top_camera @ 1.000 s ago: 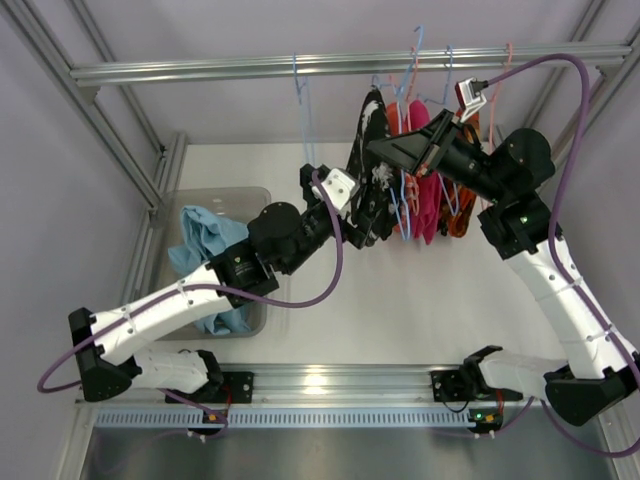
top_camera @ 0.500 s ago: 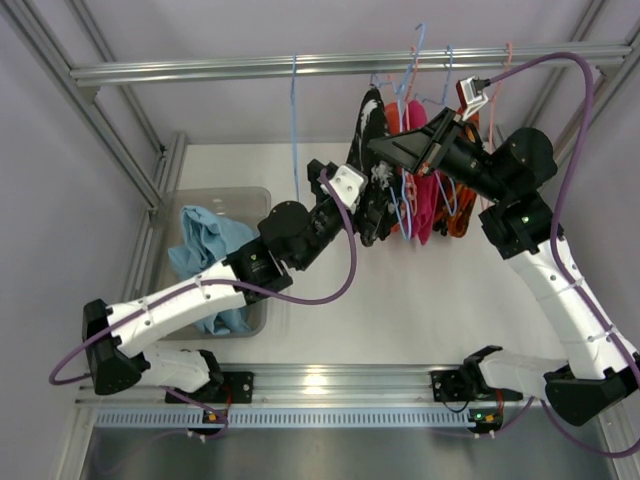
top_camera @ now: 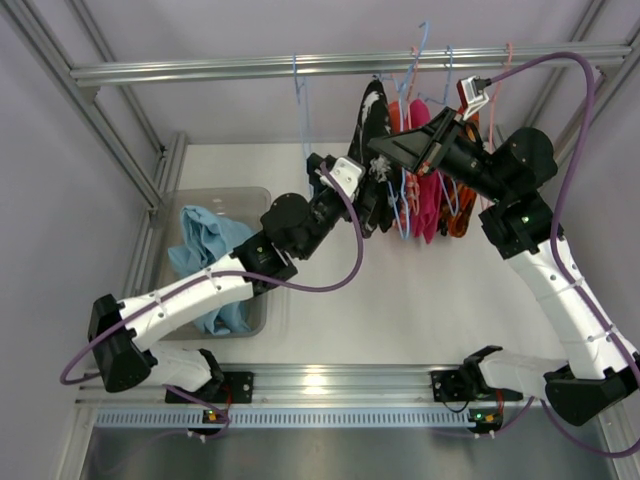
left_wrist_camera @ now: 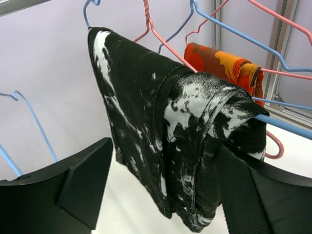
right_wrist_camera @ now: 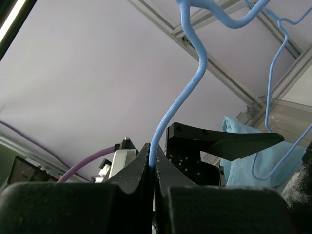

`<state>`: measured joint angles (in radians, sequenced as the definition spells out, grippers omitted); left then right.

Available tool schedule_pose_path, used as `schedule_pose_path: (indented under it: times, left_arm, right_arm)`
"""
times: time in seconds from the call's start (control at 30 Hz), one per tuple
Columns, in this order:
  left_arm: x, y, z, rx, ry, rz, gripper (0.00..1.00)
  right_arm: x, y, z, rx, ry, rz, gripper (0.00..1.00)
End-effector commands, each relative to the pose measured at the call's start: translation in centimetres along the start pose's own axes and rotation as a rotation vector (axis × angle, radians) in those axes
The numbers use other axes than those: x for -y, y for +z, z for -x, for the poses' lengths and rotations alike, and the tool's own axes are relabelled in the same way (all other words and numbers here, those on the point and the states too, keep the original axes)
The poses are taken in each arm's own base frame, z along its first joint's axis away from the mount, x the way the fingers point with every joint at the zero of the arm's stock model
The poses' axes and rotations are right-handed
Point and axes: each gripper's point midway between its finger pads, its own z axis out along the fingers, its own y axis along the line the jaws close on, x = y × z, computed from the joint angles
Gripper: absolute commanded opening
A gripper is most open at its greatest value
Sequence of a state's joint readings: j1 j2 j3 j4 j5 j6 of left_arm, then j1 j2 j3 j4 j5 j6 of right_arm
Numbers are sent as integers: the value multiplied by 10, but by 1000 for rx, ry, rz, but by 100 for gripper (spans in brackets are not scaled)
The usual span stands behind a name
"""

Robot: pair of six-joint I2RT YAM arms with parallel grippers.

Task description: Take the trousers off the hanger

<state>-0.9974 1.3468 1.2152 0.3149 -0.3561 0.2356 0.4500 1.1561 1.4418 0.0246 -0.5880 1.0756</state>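
The black trousers with white splashes (left_wrist_camera: 161,126) hang folded over the bar of a blue hanger (left_wrist_camera: 287,124). In the top view the trousers (top_camera: 372,135) hang from the rail. My left gripper (left_wrist_camera: 165,195) is open, and the lower part of the trousers hangs between its two fingers (left_wrist_camera: 73,190); it also shows in the top view (top_camera: 375,205). My right gripper (right_wrist_camera: 155,163) is shut on the wire shoulder of the blue hanger (right_wrist_camera: 187,92), to the side of its neck; it also shows in the top view (top_camera: 400,155).
The metal rail (top_camera: 200,70) carries an empty blue hanger (top_camera: 300,95) and hangers with pink and orange garments (top_camera: 430,190). A clear bin (top_camera: 255,195) at the left holds a light blue cloth (top_camera: 205,240). Frame posts stand at both sides.
My left arm has reached forward, bringing its open fingers to either side of the trousers. The right arm has held still on the hanger.
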Motion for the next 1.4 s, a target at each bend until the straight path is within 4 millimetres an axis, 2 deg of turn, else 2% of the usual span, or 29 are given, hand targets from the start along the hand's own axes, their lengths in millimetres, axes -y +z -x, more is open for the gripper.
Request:
schedule_pose_path:
  times: [0.0, 0.07, 0.23, 0.47, 0.63, 0.83, 1.07, 1.2, 1.23, 1.37]
  left_arm:
    - [-19, 12, 20, 99, -15, 39, 83]
    - [-20, 15, 24, 122, -10, 0, 80]
    - [4, 15, 30, 155, -14, -145, 85]
    - [23, 20, 14, 126, 47, -214, 91]
    - [13, 34, 2, 80, 65, -129, 93]
    - [-2, 43, 5, 88, 57, -40, 88]
    - [-19, 49, 3, 76, 18, -6, 62]
    - [-22, 50, 8, 81, 14, -5, 37]
    - [-24, 49, 11, 84, 15, -1, 27]
    - [-28, 43, 23, 87, 25, 0, 8]
  right_arm:
    - [-105, -28, 25, 108, -224, 288, 0]
    - [-107, -29, 24, 107, -227, 299, 0]
    - [-106, -28, 24, 107, -224, 300, 0]
    - [-107, -25, 27, 116, -207, 304, 0]
    - [-109, -26, 27, 117, -205, 309, 0]
    - [-112, -30, 24, 112, -218, 315, 0]
    - [-114, -36, 21, 111, -239, 307, 0]
    - [-113, -38, 19, 106, -249, 296, 0]
    - [-111, -39, 17, 105, -251, 292, 0]
    - [-105, -43, 13, 104, -266, 278, 0]
